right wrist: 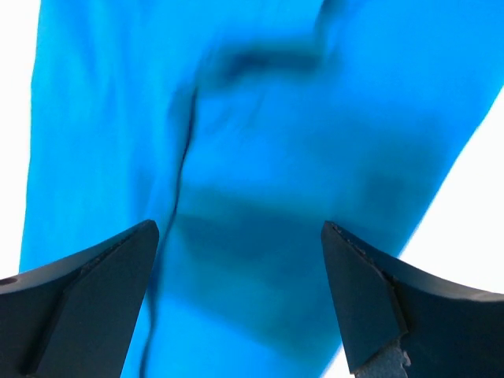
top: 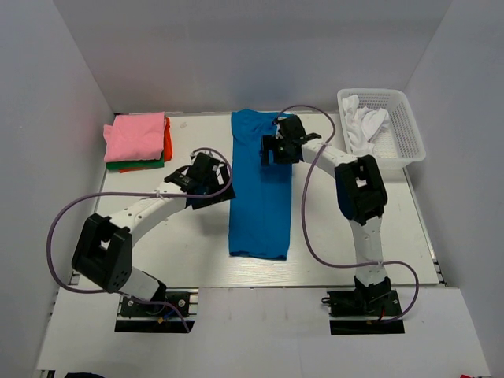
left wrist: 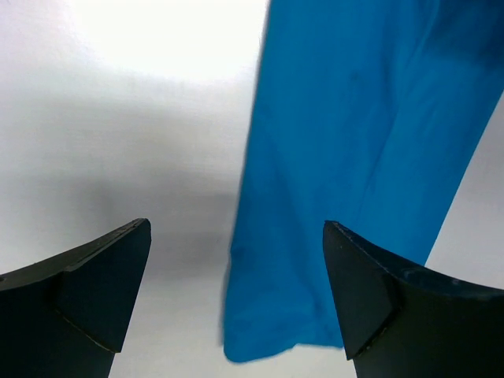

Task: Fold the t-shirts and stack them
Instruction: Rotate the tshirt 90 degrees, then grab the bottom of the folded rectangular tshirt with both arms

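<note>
Blue t-shirt [top: 260,189]: folded into a long narrow strip, flat on the table [top: 181,244], centre of frame.
Left gripper [left wrist: 236,226]: jaws apart, empty, over the strip's left edge.
Right gripper [right wrist: 239,226]: jaws apart, empty, above the strip's upper part.
Stack, upper left: pink t-shirt [top: 135,135] on top, orange t-shirt [top: 168,142] and green t-shirt [top: 134,164] beneath.
White t-shirts [top: 364,126]: crumpled in the basket [top: 405,134], upper right.
</note>
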You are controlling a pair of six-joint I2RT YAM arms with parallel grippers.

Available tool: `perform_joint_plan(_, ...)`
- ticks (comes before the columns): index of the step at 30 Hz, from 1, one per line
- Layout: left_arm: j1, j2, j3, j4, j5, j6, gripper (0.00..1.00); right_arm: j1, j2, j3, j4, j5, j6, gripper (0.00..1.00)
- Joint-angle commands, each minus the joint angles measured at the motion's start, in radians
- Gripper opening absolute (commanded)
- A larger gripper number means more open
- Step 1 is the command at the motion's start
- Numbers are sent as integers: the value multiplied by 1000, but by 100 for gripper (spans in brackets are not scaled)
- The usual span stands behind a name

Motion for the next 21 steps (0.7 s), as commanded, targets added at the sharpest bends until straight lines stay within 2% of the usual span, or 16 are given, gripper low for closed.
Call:
perform_joint_plan(1, -16, -86, -93, -3, 121, 7, 100, 39, -270, -174, 77, -89, -49, 90)
perform_joint_plan(2, -26, -97, -161, 22, 195, 7, 100, 44, -309, -224, 101, -109, -34, 90)
perform_joint_plan(3, -26, -108, -195, 48, 240, -2, 100, 51, -349, -371, 118, -114, -19, 90)
perform_joint_plan(4, -39, -121, -226, 106, 288, -2, 100, 57, -459, -419, 151, -114, -7, 90)
perform_joint_plan(5, -39, -122, -275, 123, 347, -13, 100, 64, -495, -465, 167, -117, 42, 90)
perform_joint_plan(7, -74, -132, -303, 123, 357, -23, 100, 71, -591, -661, 189, -129, 76, 90)
perform_joint_plan(10, -108, -132, -343, 111, 357, -37, 100, 85, -722, -871, 164, -158, 150, 90)
perform_joint_plan(14, -148, -141, -375, 135, 366, -37, 100, 110, -876, -1039, 111, -238, 231, 90)
perform_joint_plan(17, -178, -132, -384, 126, 366, -48, 91, 129, -933, -1133, 89, -287, 260, 90)
perform_joint_plan(18, -190, -123, -393, 126, 366, -48, 83, 134, -940, -1169, 93, -306, 279, 90)
perform_joint_plan(21, -210, -114, -418, 117, 330, -69, 68, 149, -964, -1225, 112, -370, 299, 90)
